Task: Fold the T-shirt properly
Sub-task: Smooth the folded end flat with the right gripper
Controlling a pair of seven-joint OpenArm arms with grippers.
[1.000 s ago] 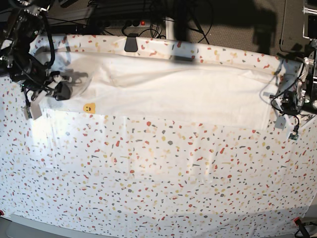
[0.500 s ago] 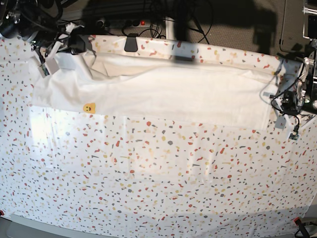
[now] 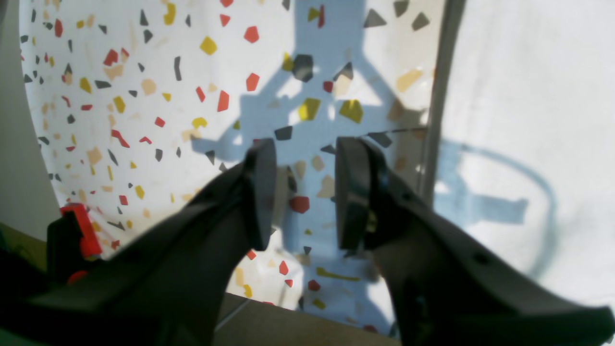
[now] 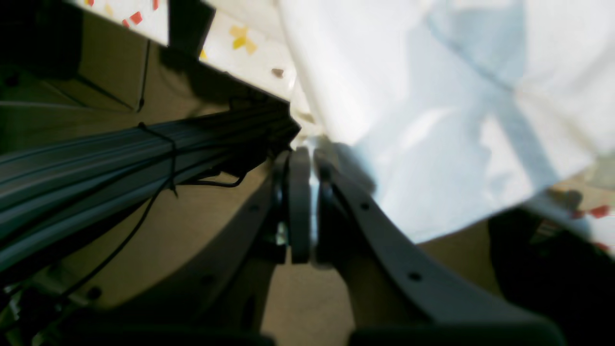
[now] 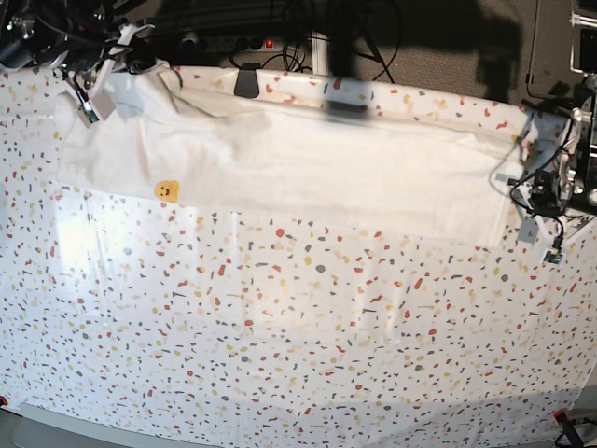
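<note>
Left hand (image 3: 305, 192): you have it open, jaws apart with nothing between them, hovering over the speckled cloth just beside the shirt's edge.
Right hand (image 4: 307, 211): you have it closed on a pinch of the T-shirt's (image 5: 308, 168) white fabric, up at the far corner of the surface.
Near half of the surface (image 5: 298, 345): you see only bare speckled cloth there.
T-shirt: it lies as a long white band across the far half of the surface, reaching from one arm to the other; the corner at your right hand is lifted and bunched, the rest lies flat.
Yellow patch (image 5: 166, 189): a small smiling face on the shirt's near edge, toward your right hand's side.
Black clip (image 5: 246, 80): on the far rim of the surface, just beyond the shirt.
</note>
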